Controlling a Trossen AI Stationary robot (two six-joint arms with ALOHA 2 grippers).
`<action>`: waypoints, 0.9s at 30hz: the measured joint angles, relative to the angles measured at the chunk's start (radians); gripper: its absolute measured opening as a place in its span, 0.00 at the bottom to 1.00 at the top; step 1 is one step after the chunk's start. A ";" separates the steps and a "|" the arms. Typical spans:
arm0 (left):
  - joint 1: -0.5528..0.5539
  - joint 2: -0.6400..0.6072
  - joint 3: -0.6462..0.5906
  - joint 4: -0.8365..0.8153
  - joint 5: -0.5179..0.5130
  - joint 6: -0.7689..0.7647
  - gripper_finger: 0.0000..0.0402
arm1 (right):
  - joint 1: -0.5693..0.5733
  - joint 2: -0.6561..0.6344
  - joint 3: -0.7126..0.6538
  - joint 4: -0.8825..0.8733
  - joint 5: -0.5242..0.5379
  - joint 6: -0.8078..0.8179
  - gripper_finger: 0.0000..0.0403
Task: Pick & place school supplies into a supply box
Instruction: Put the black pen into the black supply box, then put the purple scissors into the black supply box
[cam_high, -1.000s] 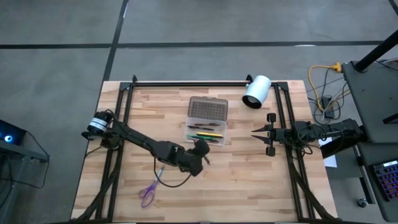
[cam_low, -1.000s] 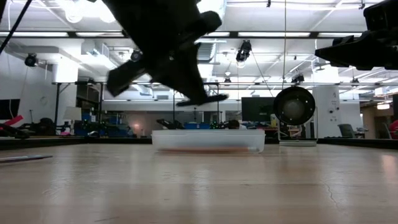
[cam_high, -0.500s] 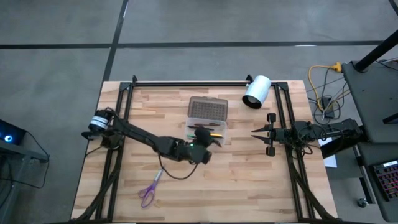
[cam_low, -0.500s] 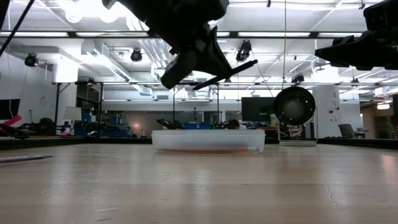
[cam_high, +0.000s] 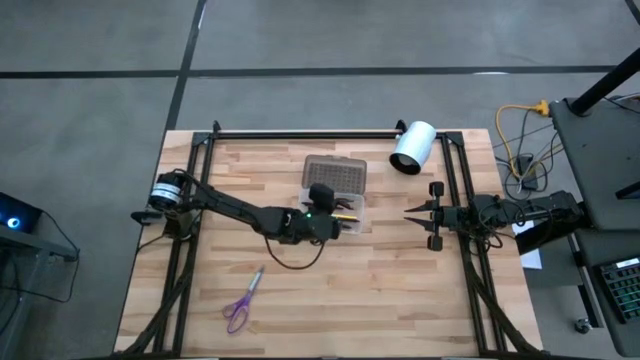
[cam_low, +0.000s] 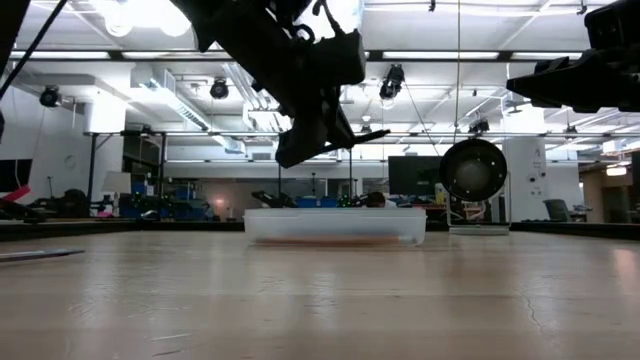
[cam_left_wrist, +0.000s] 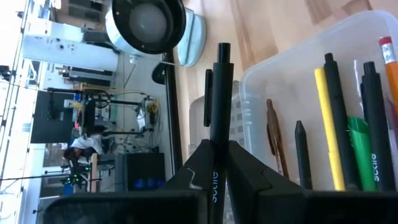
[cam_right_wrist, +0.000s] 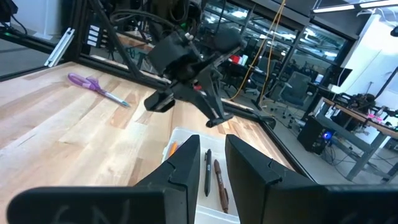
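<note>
My left gripper (cam_high: 324, 216) (cam_left_wrist: 216, 147) is shut on a black pen (cam_left_wrist: 219, 106) and hovers over the near left part of the supply box (cam_high: 334, 196). The box is a clear tray (cam_left_wrist: 283, 74) with its dotted lid (cam_high: 335, 174) open toward the far edge. Several pens and pencils lie in the tray, black, yellow, green, brown and orange (cam_left_wrist: 339, 130). Purple scissors (cam_high: 238, 311) lie flat on the table near its front left. My right gripper (cam_high: 408, 213) (cam_right_wrist: 211, 163) waits open at the right edge. My left gripper pinches the black pen's barrel (cam_left_wrist: 215, 163), at its printed part, between its two fingers. The pen runs along the fingers and sticks out ahead of them, clip end (cam_left_wrist: 222, 51) foremost. It is lifted clear above the box and nearly level (cam_low: 352, 138).
A white cylinder with a dark opening (cam_high: 412, 147) lies at the far right of the table. Black frame rails (cam_high: 310, 133) run along the far, left and right edges. Bare wood lies between the box and the near edge (cam_high: 350, 290).
My left gripper has carried the black pen from the table's middle toward the far edge, ending over the near left part of the supply box. Its wrist has rolled on the way, and the pen has swung about, ending nearly level. The gripper stays shut on the pen.
</note>
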 joint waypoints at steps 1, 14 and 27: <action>0.000 0.000 0.000 0.000 0.000 0.000 0.02 | 0.000 0.000 0.000 0.000 0.000 0.000 0.17; -0.002 0.000 -0.001 0.003 0.002 -0.001 0.15 | 0.000 -0.001 0.000 0.000 0.000 0.000 0.17; -0.013 0.000 -0.001 0.003 0.002 -0.001 0.16 | 0.000 -0.001 0.000 0.000 0.000 0.000 0.17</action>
